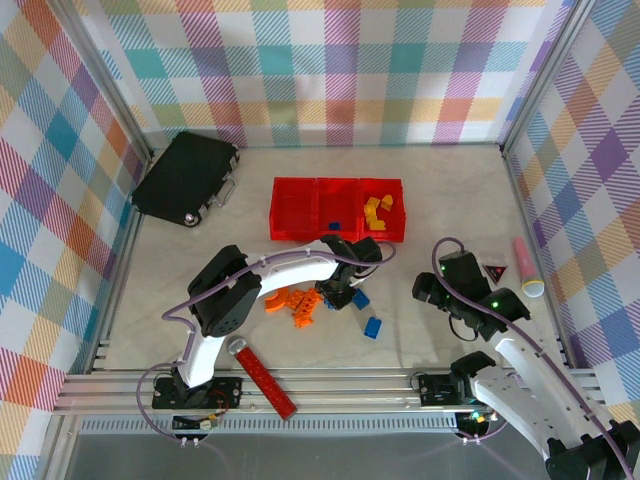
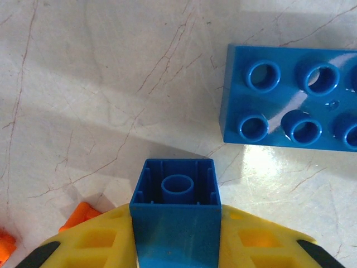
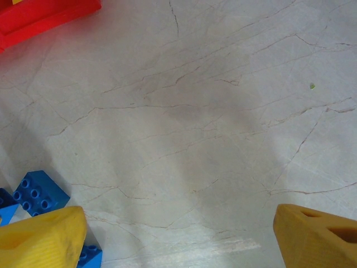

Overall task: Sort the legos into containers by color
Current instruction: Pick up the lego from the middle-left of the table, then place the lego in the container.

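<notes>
Est. third done. Yellow legos (image 1: 375,212) in R bin of containers (image 1: 317,205), one blue (image 1: 335,226) in mid bin, L bin prob. empty. To sort, on table: orange pile (image 1: 295,303), loose blues (image 1: 372,327). L gripper (image 2: 177,237) clamped on small blue brick (image 2: 175,190); R gripper (image 3: 178,223) agape, empty.

Pastel plaid in teal, pink, orange and purple is running across the walls (image 1: 350,70), and the table (image 1: 460,200) is showing white with thin brown veins. Upper centre, the containers (image 1: 297,210) are glowing bright red, with yellow legos (image 1: 375,212) in the rightmost. Mid-frame, orange legos (image 1: 295,303) are sitting by blue legos (image 1: 372,327). Upper left, the case (image 1: 185,178) is reading black. In the left wrist view, the left gripper (image 2: 176,234) is showing yellow around a blue brick (image 2: 175,195).
</notes>
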{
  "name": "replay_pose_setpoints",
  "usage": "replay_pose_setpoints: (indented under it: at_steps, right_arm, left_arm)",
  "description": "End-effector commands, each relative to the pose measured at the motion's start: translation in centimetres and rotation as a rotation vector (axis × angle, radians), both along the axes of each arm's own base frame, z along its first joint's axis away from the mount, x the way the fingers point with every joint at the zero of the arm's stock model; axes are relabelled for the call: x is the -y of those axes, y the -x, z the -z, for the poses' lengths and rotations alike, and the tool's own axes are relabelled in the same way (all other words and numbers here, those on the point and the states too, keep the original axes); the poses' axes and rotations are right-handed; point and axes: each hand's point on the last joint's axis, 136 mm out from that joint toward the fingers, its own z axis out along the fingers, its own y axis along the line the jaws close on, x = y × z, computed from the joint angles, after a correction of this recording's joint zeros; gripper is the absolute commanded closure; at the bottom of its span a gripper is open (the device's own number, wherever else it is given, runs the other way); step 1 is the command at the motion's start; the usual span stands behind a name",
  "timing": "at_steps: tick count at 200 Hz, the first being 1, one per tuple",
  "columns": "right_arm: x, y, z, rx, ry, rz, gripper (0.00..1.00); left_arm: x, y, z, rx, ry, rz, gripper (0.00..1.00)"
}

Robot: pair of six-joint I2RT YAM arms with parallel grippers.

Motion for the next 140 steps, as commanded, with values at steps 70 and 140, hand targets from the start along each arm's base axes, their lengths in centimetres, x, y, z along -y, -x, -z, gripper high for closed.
replay_pose_setpoints:
  at_steps: [70,140]
  right_arm:
    - [0.5,0.0,0.1,0.0,0.016,0.024,0.12]
    - [0.5,-0.1,0.1,0.002,0.017,0.016,0.13]
  left_arm:
    - [0.8,-6.3,-10.8,0.272,0.144,-0.097,0.74]
    - [-1.5,-20.2,-14.2,0.398,0.229,-0.36,0.74]
